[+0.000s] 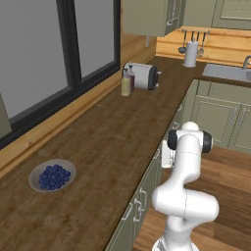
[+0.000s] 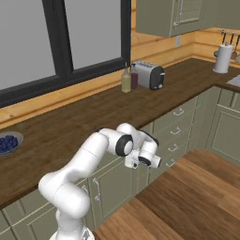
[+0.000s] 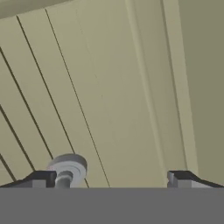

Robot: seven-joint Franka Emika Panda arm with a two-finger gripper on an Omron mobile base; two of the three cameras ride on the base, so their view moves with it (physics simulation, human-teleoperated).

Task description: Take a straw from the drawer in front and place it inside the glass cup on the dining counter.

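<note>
While the gripper [image 3: 113, 178] stands spread wide and empty right against the sage-green drawer [image 3: 109, 100] front under the worktop [image 2: 93, 117], the handle's metal mount [image 3: 66, 168] sits beside its left fingertip.

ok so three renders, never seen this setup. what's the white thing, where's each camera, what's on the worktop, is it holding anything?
The white thing is a jointed robot arm on a driving base in a simulated kitchen. Two cameras ride on the base behind it, one to its left and one to its right, looking forward and down. The third sits on the hand and looks along the two-finger gripper.

On the dark wood worktop lie a pale bowl of blueberries, a silver toaster, two small bottles beside it and a white paper-towel roll.

The hand is low, close against the sage-green panelled cabinet front under the worktop. A round metal handle mount sits by one fingertip. The jaws stand wide apart with nothing between them, so nothing is held.
</note>
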